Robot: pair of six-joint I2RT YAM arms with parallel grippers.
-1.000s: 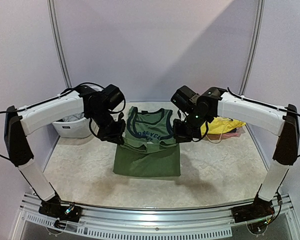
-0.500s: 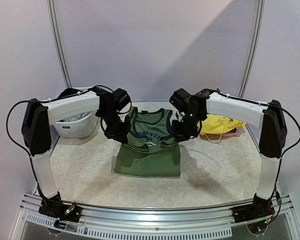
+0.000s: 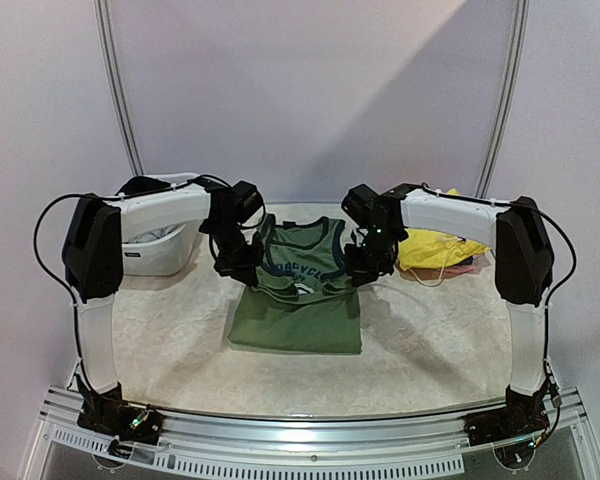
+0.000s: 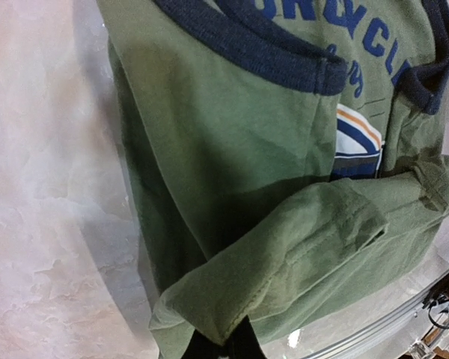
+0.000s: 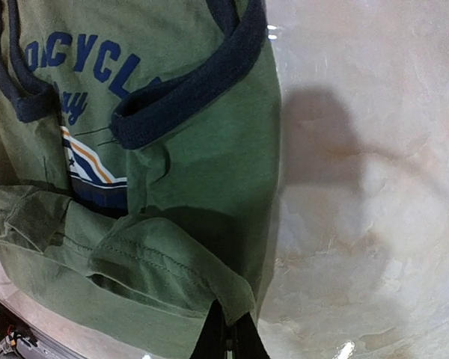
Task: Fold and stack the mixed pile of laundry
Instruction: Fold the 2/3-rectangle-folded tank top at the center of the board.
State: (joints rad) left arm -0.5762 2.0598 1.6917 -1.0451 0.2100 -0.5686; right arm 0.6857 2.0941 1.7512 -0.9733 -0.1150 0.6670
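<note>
The olive-green shirt (image 3: 298, 310) lies at the centre of the table (image 3: 180, 350). The left gripper (image 3: 242, 268) and right gripper (image 3: 358, 270) each pinch a hem corner tightly, holding the hem doubled over the chest graphic, so the first fold appears about half complete. Beyond, the yellow garment (image 3: 435, 248) and the pieces under it are folded. They form a stack. The white tub (image 3: 150, 248) stands far left.
</note>
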